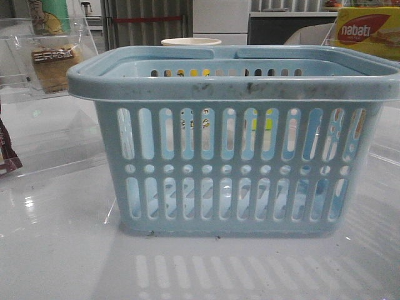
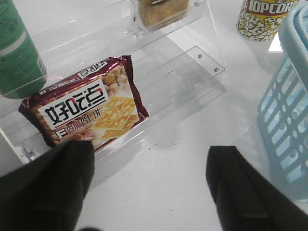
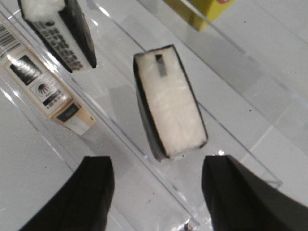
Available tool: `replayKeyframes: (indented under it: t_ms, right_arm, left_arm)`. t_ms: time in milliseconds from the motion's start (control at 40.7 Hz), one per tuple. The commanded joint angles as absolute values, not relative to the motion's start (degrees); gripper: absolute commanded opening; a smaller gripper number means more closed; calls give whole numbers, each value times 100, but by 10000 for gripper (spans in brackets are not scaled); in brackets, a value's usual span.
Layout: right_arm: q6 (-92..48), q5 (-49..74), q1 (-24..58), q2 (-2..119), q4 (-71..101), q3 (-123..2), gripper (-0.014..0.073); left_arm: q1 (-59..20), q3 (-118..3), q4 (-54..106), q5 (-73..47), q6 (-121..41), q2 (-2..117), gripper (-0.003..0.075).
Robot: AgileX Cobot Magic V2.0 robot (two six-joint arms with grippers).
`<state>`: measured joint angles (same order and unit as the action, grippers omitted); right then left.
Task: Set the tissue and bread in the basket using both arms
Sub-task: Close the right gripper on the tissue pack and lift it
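My right gripper hangs wide open with nothing in it, and the tissue lies just ahead of its fingertips on a clear acrylic shelf, the pack's long axis running roughly away from me, a little skewed. I judge this arm the nearer for it. My left gripper is open too, over bare tabletop; the bread sits well ahead, past a maroon packet. The basket waits between both arms.

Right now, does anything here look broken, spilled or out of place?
Nothing is spilled or broken. The basket stands upright, though its rim is scuffed with dark smudges. The maroon biscuit packet lies slightly askew on its clear shelf.
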<state>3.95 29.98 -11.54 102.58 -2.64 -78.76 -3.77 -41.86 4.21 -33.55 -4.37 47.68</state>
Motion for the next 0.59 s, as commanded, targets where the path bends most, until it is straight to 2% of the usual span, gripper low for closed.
replayKeyframes:
  t_ms: [0,442,565]
  right_arm:
    - [387,2385,-1210,10023,-382,-8098,510]
    - [387,1754,-1217,10275,-397,-8098,504]
    - [387,1768,-1217,10275,-397,-8098,377]
  left_arm:
    - [-421,-4364,472,-2911,-426,4755,549]
    - [-421,-4364,483,-2911,-426,4755,549]
    - [-421,-4364,483,-2911,-426,4755,549]
